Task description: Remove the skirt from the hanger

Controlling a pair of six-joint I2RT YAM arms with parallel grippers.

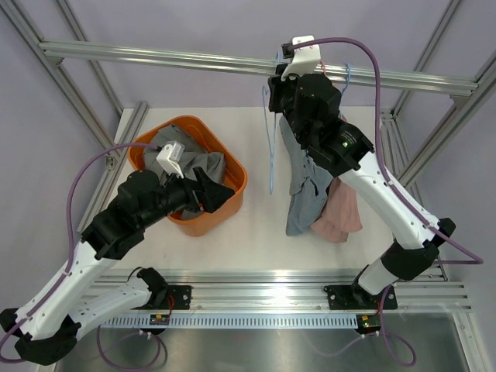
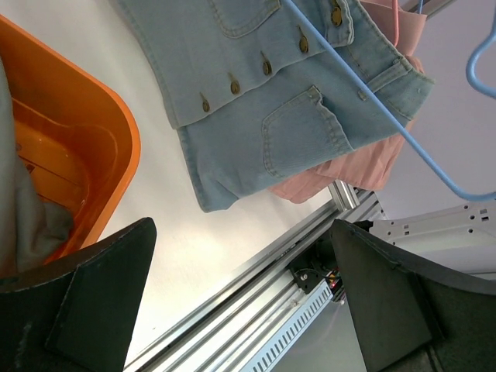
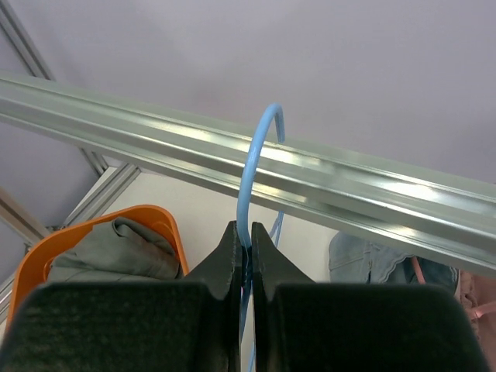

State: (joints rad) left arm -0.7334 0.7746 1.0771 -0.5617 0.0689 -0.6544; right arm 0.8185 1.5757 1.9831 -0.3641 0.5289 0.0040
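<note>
left gripper spread wide, right gripper raised, pinched closed

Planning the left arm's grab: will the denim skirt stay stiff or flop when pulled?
Likely floppy: the denim skirt hangs limp, its hem curled. Thick seams and pockets suggest some weight for its size.

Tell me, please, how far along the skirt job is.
Done: the right gripper is shut on the hanger at the rail. In hand: the left gripper hangs open over the basket, off the skirt. Left: the skirt hangs there, not yet pulled free.
</note>
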